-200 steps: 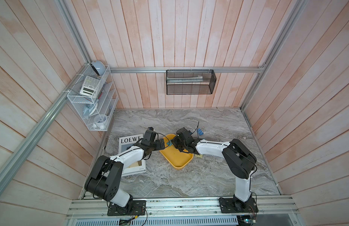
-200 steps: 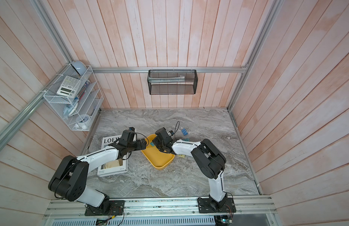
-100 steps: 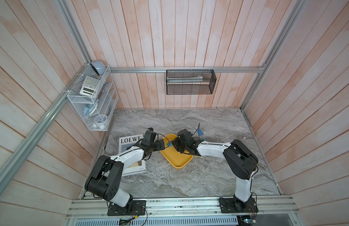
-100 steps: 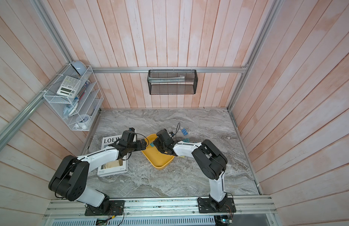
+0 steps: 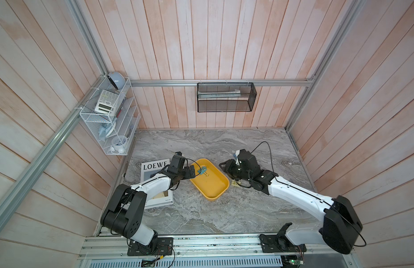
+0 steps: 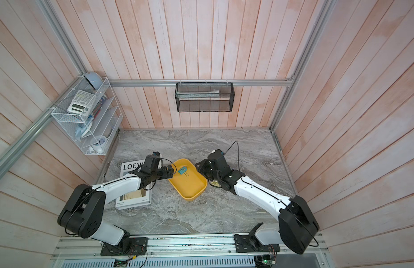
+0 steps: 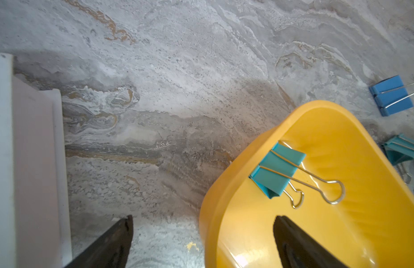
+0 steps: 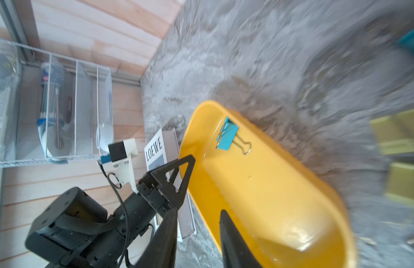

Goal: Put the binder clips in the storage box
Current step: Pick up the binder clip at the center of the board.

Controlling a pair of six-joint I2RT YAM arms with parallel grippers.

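Teal binder clip (image 7: 277,170) now lies inside the mustard storage box (image 5: 209,185). The right gripper (image 8: 199,212) has let it go and drawn back, jaws partly apart and empty (the left gripper (image 7: 203,218) gapes wide, empty, astride the rim). A blue clip (image 7: 390,95) and others wait outside.

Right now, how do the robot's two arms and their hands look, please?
The left arm and right arm have white shells between bulky black joints. The left hand and right hand are black, each with two tapered fingers. A thin black cable loops at each wrist beside a small white camera mount.
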